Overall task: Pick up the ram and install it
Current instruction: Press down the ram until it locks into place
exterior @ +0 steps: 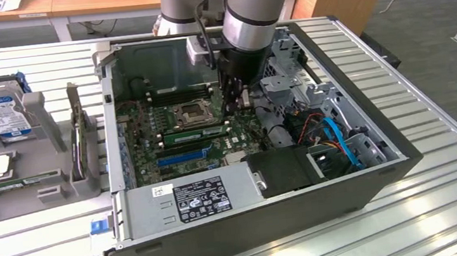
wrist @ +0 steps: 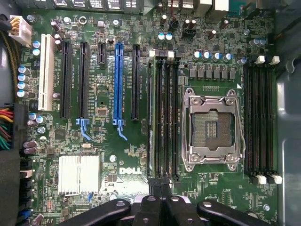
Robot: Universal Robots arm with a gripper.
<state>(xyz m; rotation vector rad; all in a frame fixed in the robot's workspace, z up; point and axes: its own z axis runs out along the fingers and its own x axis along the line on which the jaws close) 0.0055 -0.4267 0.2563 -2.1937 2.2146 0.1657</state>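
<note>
Seated green in a memory slot beside the CPU socket [wrist: 212, 129], the ram [exterior: 194, 133], with gripper [wrist: 161, 184] closed, empty, just above; installation apparently all but finished.

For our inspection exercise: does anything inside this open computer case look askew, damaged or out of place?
Nothing looks damaged or askew. The ram lies level in a slot beside the CPU socket, which holds no processor.

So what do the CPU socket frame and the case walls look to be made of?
CPU socket frame: bare polished metal, judging by its bright silvery glare. Case walls: probably painted sheet metal, dark matt outside, dull grey inside; thin folded edges suggest it.
</note>
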